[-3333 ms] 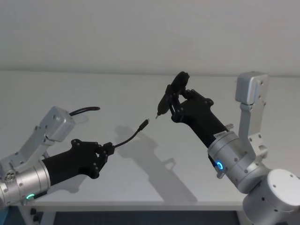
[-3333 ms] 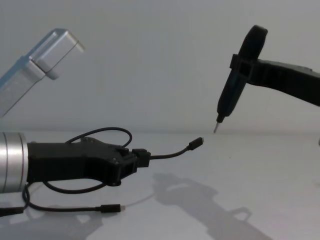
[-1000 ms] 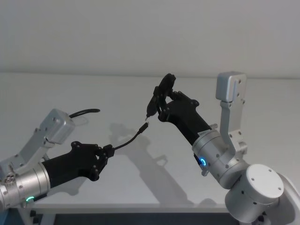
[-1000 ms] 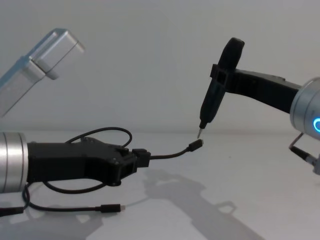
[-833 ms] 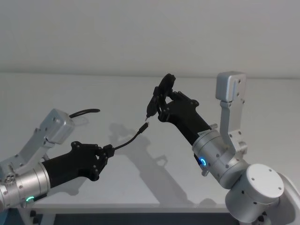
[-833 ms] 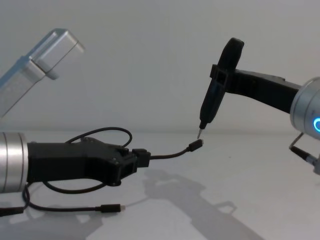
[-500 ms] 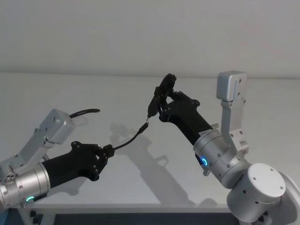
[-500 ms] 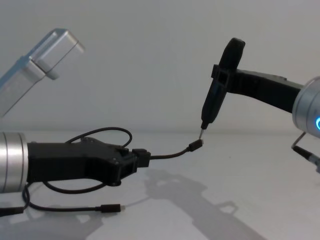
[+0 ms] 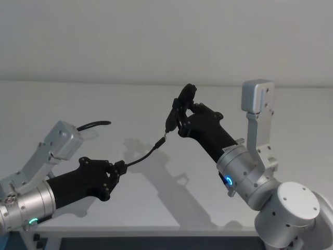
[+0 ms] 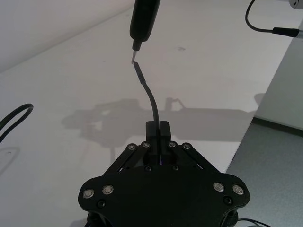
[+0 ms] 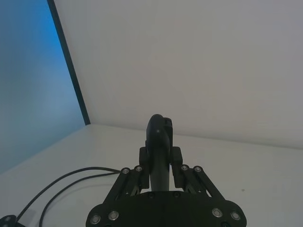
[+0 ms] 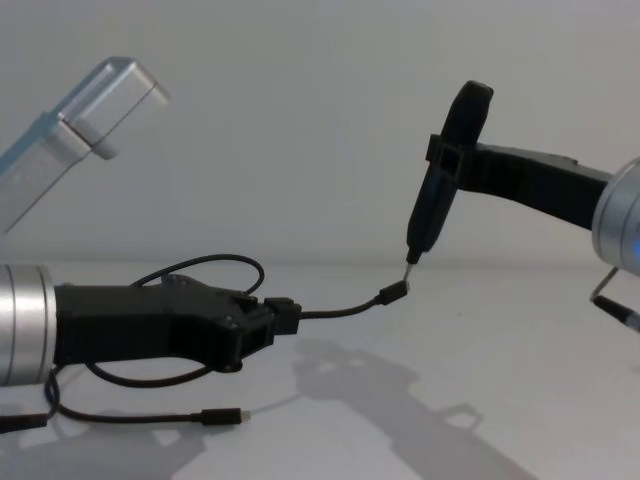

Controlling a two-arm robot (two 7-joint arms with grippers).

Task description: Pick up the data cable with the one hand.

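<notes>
Low at the left of the chest view, the left gripper was clamped tight on the data cable, whose free plug rose toward frame centre while its loops lay on the table at lower left. From the right, the right gripper gripped a pointed tool, tip just above that plug.

Both arms are silver metal cylinders with boxy grey joints. The blocky black left gripper has small silver screws and a green ring; the right wrist glows blue.
</notes>
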